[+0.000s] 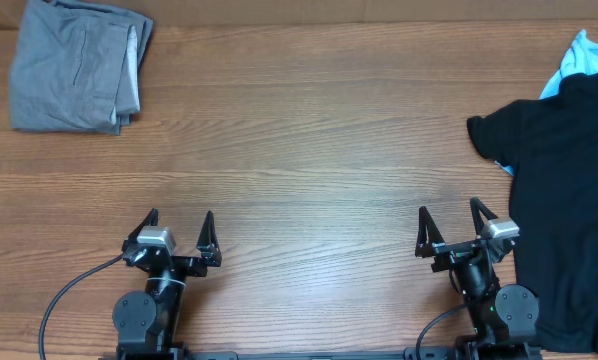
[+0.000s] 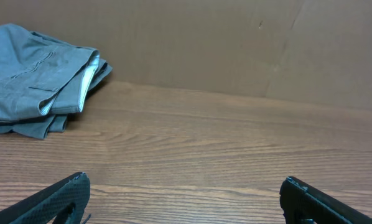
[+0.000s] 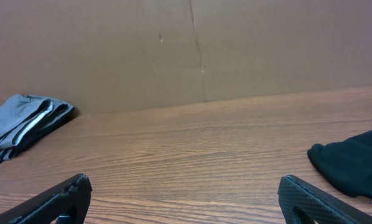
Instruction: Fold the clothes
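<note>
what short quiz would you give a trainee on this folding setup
1. True or false: the grey garment lies folded at the far left corner.
2. Where does the black T-shirt lie? A: centre. B: right edge, over the light-blue shirt. C: beside the grey garment.
3. Fill in: the left arm's fingers and the right arm's fingers both stand ___, holding nothing.
Key: 1 true; 2 B; 3 open.
</note>
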